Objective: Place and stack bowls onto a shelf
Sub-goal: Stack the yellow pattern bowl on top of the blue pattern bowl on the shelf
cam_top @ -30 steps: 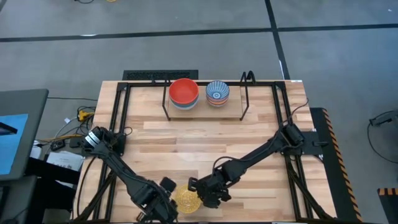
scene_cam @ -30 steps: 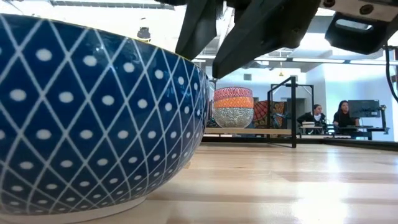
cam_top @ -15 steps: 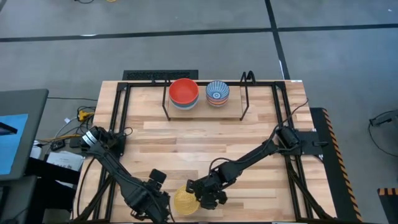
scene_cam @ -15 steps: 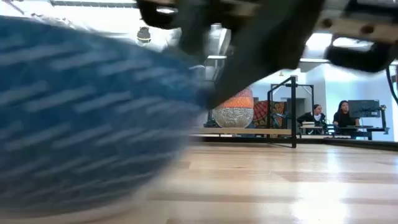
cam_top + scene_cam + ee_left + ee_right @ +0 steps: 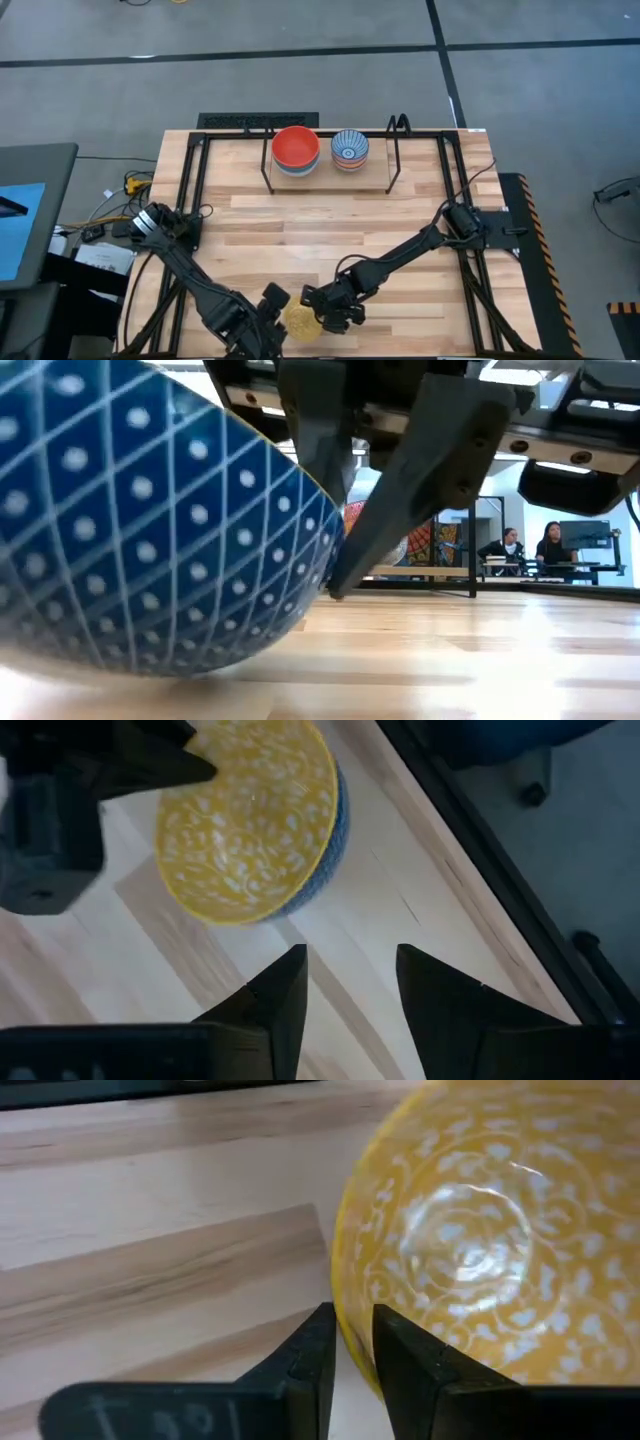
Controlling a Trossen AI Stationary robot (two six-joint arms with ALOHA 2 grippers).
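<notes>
A bowl (image 5: 300,320), yellow patterned inside and blue with white lattice and dots outside (image 5: 150,530), sits near the table's near edge, tilted. My right gripper (image 5: 352,1312) is still closing on its rim from the right. My left gripper (image 5: 350,955) hovers open just left of the bowl (image 5: 250,820), with nothing between its fingers. At the far edge, the shelf (image 5: 375,175) carries a stack topped by a red bowl (image 5: 296,147) and another topped by a blue-white patterned bowl (image 5: 349,148). My right gripper has the bowl's rim (image 5: 345,1295) between its two fingers, one finger inside the bowl and one (image 5: 400,510) outside against the blue wall. The fingers slant down from the table's right. The bowl sits tilted between the fingers; whether its underside is clear of the table, I cannot tell.
The table's near edge and black frame rail (image 5: 470,870) run close beside the bowl. Both arms crowd the near middle of the table. Open wood (image 5: 320,235) lies between here and the shelf. People (image 5: 550,542) sit in the room behind.
My right gripper has come down a little onto the bowl's rim. The bowl, which stood upright on its foot a second ago, has been jolted and now stands tipped.
</notes>
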